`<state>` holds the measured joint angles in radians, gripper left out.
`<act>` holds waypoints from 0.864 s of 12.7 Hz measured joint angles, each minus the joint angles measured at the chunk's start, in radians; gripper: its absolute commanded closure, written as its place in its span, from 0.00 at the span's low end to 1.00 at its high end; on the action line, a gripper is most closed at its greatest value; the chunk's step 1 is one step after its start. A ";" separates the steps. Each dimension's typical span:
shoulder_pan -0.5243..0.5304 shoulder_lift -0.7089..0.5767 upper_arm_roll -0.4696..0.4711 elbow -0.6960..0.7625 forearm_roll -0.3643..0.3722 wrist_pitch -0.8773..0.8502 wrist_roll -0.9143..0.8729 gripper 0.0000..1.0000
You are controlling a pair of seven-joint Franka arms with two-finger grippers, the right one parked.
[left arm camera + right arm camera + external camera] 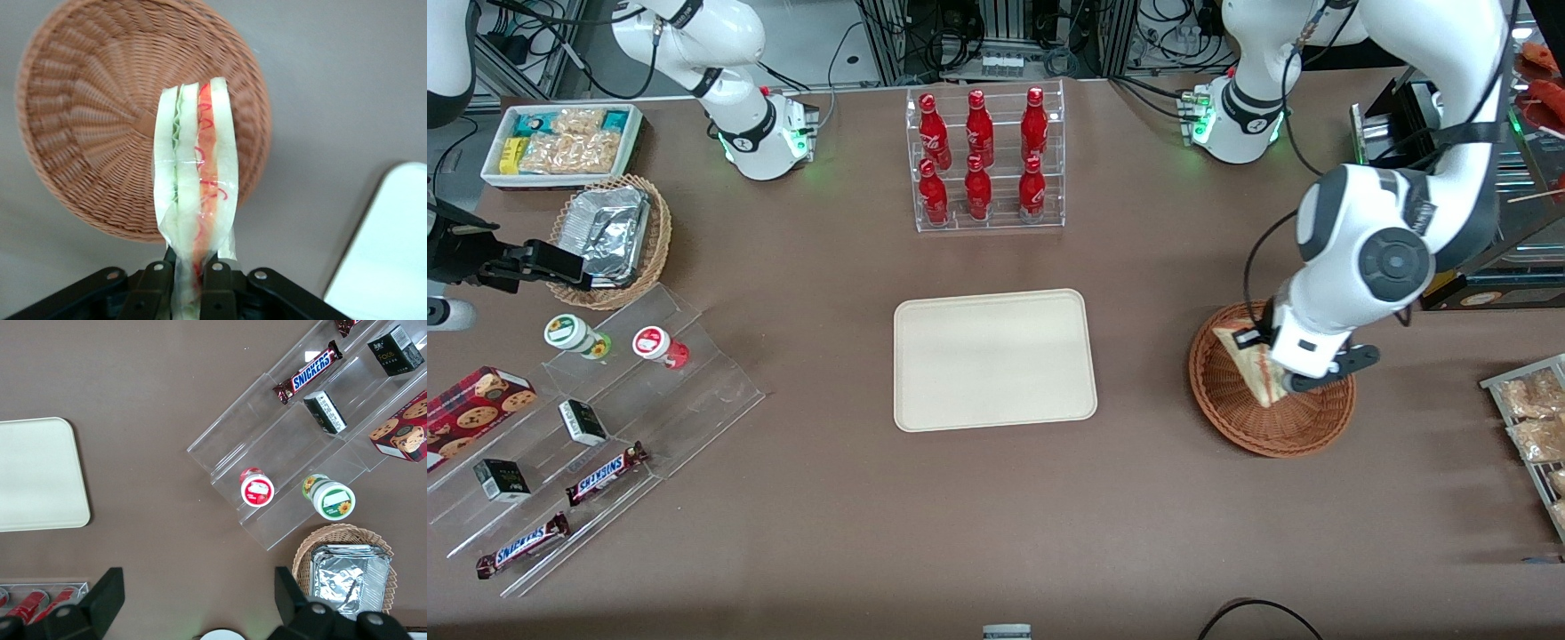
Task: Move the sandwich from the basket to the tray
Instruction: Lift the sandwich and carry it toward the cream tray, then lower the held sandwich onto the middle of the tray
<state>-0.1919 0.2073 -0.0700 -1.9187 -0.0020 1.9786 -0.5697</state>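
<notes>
The gripper [1272, 369] hangs over the basket [1227, 404], its fingers [217, 283] pinching the sandwich [1256, 366] by one end, so the wedge is clear of the weave and above the bowl rather than lying in it. In the wrist view the sandwich [197, 180] runs lengthwise straight out from the fingertips, its cut edge facing the camera with the green layer on one side, the orange and red on the other, and its free end over the basket [87, 120], whose floor shows nothing else inside. In the front view the wedge's long axis runs from about eleven o'clock to five o'clock across the bowl, the pale face turned up. The tray [994, 359] lies flat near the table's middle, at roughly nine o'clock from the basket and well apart from it, with nothing on it; a corner of the tray [387, 247] also shows in the wrist view. Toward the parked arm's end, a tan basket [654, 244] holds a crumpled foil container [609, 233], and a white bin [494, 173] at about eleven o'clock from it holds snack packets [574, 142]. At twelve o'clock from the tray, a clear rack [987, 222] carries six red bottles [978, 133] in two rows.
</notes>
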 measured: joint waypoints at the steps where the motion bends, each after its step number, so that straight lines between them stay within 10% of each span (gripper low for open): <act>1: -0.030 0.010 -0.003 0.006 -0.001 0.000 0.001 1.00; 11: -0.377 0.317 -0.010 0.334 -0.062 0.003 -0.118 1.00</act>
<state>-0.5692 0.5247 -0.0802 -1.5847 -0.0636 1.9816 -0.6873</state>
